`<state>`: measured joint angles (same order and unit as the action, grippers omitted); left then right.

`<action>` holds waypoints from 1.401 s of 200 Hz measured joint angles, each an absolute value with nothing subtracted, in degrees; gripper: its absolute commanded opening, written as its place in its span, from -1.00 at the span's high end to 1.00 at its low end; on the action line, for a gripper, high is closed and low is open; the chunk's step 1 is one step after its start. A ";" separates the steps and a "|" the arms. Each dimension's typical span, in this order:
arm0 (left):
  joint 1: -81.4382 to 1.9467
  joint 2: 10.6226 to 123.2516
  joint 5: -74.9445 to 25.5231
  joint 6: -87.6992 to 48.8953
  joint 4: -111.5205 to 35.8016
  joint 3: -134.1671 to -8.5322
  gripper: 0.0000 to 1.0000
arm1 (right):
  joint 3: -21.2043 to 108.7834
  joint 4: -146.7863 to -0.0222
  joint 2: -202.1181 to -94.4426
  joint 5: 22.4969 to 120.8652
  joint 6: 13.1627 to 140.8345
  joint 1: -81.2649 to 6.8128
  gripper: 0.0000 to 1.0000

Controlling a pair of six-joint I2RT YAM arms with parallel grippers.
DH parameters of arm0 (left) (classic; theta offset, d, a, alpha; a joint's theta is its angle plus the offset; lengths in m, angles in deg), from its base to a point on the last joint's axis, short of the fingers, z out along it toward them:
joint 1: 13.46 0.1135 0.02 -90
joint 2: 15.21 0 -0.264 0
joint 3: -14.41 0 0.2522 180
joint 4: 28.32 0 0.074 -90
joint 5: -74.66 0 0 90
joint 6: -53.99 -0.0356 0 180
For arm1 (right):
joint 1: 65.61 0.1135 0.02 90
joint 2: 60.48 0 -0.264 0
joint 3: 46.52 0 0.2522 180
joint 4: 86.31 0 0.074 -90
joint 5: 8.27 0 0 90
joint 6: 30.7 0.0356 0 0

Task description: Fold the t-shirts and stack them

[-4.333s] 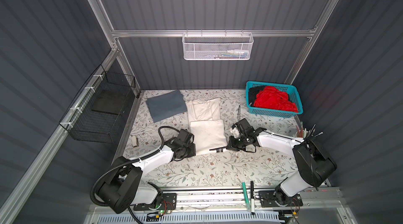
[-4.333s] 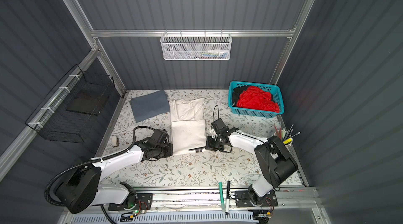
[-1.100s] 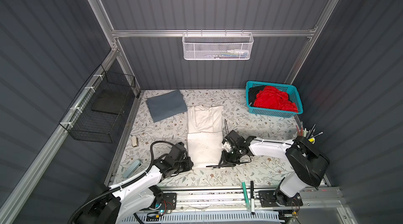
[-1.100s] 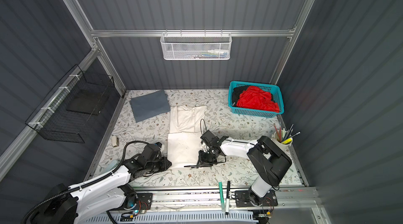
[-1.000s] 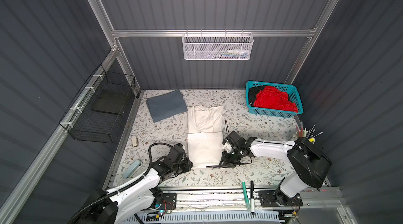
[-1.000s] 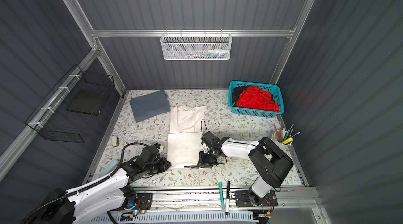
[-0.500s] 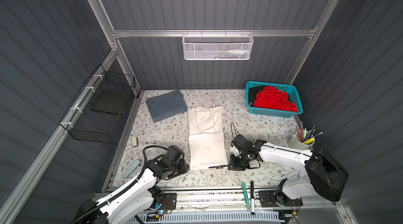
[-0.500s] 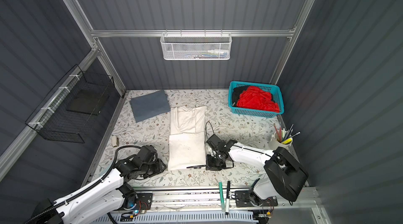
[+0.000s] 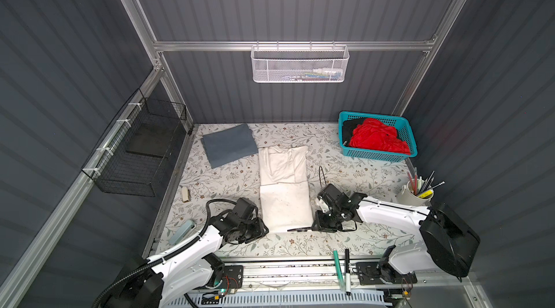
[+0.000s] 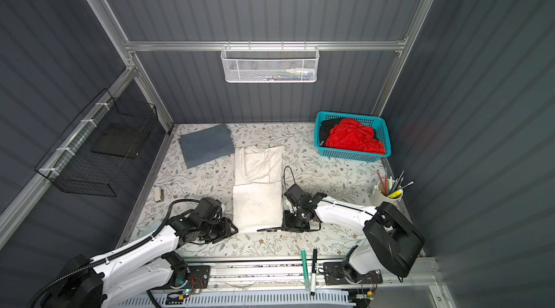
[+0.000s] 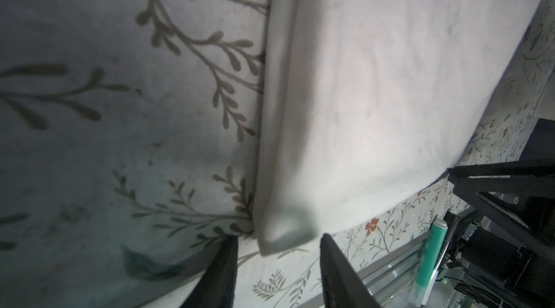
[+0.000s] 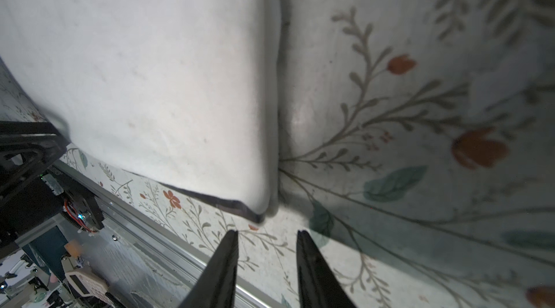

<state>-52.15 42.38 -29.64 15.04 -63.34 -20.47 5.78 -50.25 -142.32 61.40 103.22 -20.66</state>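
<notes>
The off-white t-shirt (image 9: 283, 207) (image 10: 257, 207) lies mid-table, its near half folded into a rectangle and its far half (image 9: 282, 164) lying flat. My left gripper (image 9: 264, 230) (image 10: 235, 229) (image 11: 277, 242) stands open at the shirt's near left corner (image 11: 282, 231), holding nothing. At the near right corner (image 12: 264, 207) my right gripper (image 9: 313, 228) (image 10: 283, 227) (image 12: 267, 233) is open, its tips just short of the cloth. A folded slate-grey t-shirt (image 9: 229, 144) rests at the far left. Red (image 9: 375, 138) and black (image 9: 351, 128) t-shirts sit crumpled in the basket.
The teal basket (image 9: 378, 156) stands at the far right, with a pen cup (image 9: 416, 195) by the right edge. Two markers (image 9: 341, 264) lie on the front rail. A small stapler-like item (image 9: 185, 194) and a pale blue object (image 9: 181, 231) lie at the left. A black wire basket (image 9: 141, 147) hangs on the left wall.
Both grippers have opened and let go of the shirt's near corners, which now lie on the table. The arms have drawn back slightly toward the front.
</notes>
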 measured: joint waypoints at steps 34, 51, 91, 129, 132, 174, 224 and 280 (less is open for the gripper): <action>-52.15 43.40 -30.21 15.04 -62.26 -20.45 0.28 | 5.69 -52.83 -144.46 60.15 103.77 -20.64 0.22; -52.15 43.80 -30.43 15.06 -62.11 -20.45 0.39 | 5.54 -53.48 -145.10 59.47 104.03 -20.57 0.21; -52.15 44.23 -30.56 15.15 -61.43 -19.86 0.68 | 5.15 -55.23 -145.62 58.51 104.55 -20.40 0.37; -52.15 44.43 -30.89 15.04 -60.62 -19.42 1.00 | 5.13 -56.48 -146.98 57.88 105.47 -20.40 0.76; -52.15 44.45 -30.93 15.06 -60.56 -19.42 1.00 | 5.13 -56.41 -147.02 57.92 105.34 -20.38 0.80; -52.15 44.67 -31.07 13.97 -60.97 -19.86 1.00 | 5.26 -55.80 -146.54 58.93 105.17 -20.09 1.00; -52.59 39.23 -30.80 9.40 -67.36 -23.75 1.00 | 5.17 -51.06 -136.75 62.75 105.17 -18.67 1.00; -52.98 28.85 -28.14 6.58 -72.45 -28.04 1.00 | 5.72 -44.94 -124.82 67.17 106.28 -16.99 0.99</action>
